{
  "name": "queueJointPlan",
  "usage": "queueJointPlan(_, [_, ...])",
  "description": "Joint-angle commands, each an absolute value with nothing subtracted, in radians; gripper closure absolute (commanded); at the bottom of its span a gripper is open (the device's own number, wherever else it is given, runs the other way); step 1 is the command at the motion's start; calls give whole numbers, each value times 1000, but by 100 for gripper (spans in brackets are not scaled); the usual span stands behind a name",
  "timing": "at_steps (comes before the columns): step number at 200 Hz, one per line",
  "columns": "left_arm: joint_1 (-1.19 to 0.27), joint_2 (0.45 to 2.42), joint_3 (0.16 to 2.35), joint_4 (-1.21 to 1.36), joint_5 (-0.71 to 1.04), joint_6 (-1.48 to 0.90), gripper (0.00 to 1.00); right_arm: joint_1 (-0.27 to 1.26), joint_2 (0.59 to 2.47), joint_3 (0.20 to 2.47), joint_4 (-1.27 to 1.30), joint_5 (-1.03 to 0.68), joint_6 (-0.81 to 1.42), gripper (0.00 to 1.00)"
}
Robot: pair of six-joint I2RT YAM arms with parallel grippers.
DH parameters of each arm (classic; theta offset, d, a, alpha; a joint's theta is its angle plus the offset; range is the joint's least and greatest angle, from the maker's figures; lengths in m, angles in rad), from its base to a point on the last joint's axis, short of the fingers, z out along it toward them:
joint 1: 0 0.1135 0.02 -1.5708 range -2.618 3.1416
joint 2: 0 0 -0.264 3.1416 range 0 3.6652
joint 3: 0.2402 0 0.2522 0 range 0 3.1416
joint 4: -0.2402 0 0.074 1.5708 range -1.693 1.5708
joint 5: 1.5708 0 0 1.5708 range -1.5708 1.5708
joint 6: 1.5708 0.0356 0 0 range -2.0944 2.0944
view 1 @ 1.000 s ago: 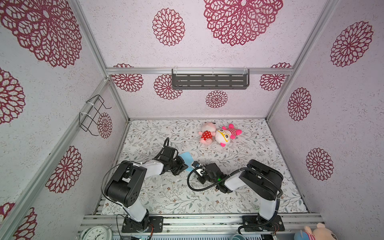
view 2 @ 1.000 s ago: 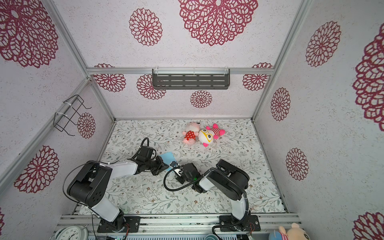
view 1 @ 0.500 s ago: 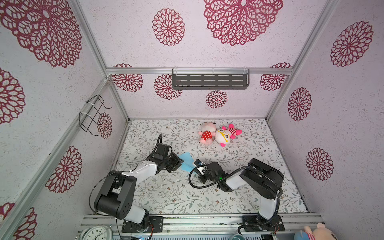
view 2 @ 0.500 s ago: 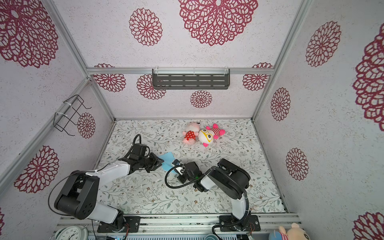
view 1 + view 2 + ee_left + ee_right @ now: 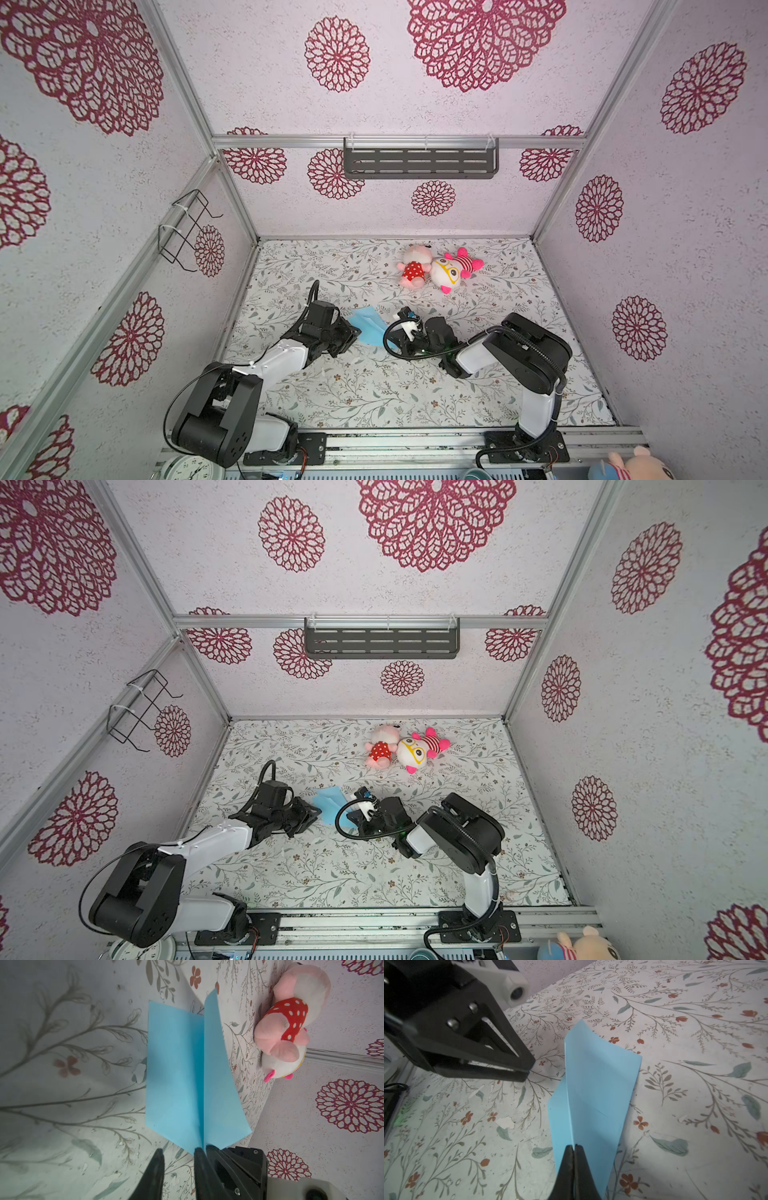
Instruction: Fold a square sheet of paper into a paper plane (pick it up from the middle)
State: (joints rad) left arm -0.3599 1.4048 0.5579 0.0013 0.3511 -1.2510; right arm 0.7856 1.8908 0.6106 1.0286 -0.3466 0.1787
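Note:
The light-blue sheet of paper (image 5: 365, 328) (image 5: 330, 802) lies mid-table between both grippers, folded along a centre crease to a pointed end. One flap lies flat and the other stands up (image 5: 176, 1084) (image 5: 596, 1095). My right gripper (image 5: 574, 1146) (image 5: 392, 336) is shut on the crease at the pointed end. My left gripper (image 5: 178, 1152) (image 5: 354, 332) (image 5: 529, 1069) sits just left of the paper, open a little, with only table between its fingers. Its inner finger stands across the paper from the right gripper (image 5: 212, 1148).
Two pink plush toys (image 5: 415, 270) (image 5: 453, 268) lie toward the back, right of the paper, one seen close (image 5: 291, 1028). A grey shelf (image 5: 419, 164) hangs on the back wall and a wire rack (image 5: 183, 224) on the left wall. The floral table cover (image 5: 374, 395) has small torn flecks.
The left gripper has risen a little and drawn slightly left off the paper with jaws parted. The right gripper has stayed at the paper's near end.

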Motion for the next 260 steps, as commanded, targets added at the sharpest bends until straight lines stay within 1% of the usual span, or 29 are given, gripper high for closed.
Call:
queueJointPlan(1, [-386, 1454, 566, 101, 351, -1268, 76, 779, 1903, 603, 1101, -411, 258, 100])
queueJointPlan(41, [-411, 1546, 599, 138, 370, -1266, 77, 773, 1918, 607, 1102, -424, 302, 100])
queueJointPlan(79, [-423, 1596, 623, 132, 377, -1266, 76, 767, 1928, 610, 1091, -429, 340, 99])
queueJointPlan(104, [-424, 1619, 629, 120, 382, -1268, 73, 760, 1940, 618, 1088, -442, 388, 98])
queueJointPlan(132, [-428, 1647, 638, 95, 383, -1269, 64, 752, 1957, 627, 1080, -443, 445, 99])
queueJointPlan(176, [-434, 1681, 664, 50, 391, -1251, 56, 747, 1969, 637, 1061, -436, 505, 98])
queueJointPlan(212, [-436, 1669, 695, 12, 388, -1215, 56, 741, 1973, 640, 1043, -430, 532, 99])
queueJointPlan(260, [-446, 1667, 760, -97, 338, -1146, 56, 733, 1977, 644, 1033, -430, 571, 99])
